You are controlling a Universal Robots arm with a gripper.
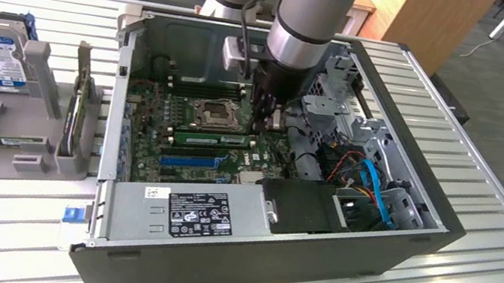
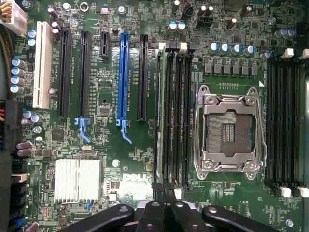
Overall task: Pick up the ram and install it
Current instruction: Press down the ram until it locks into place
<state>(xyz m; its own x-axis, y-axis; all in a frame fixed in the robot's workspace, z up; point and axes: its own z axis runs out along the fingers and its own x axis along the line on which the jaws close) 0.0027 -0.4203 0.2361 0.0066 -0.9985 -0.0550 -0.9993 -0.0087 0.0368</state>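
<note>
Seemingly seated, the ram (image 2: 160,116) lies just beyond the shut tool (image 2: 164,193).

The arm (image 1: 308,13) enters from the top centre of the exterior view as a thick grey column with a blue-capped joint at the frame's upper edge, and it hangs almost straight down. Its grey wrist section narrows into a black lower part, beside which a small pale box is fixed on the exterior view's left, with a black cable running up along the arm. The pincer (image 1: 270,125) sits at the arm's lower end, pointing downward, near the middle of that frame. In the wrist view the pincer (image 2: 163,189) shows at the bottom centre, its black fingers (image 2: 155,212) pressed together with no gap, the linkage arms spreading to either side.
</note>
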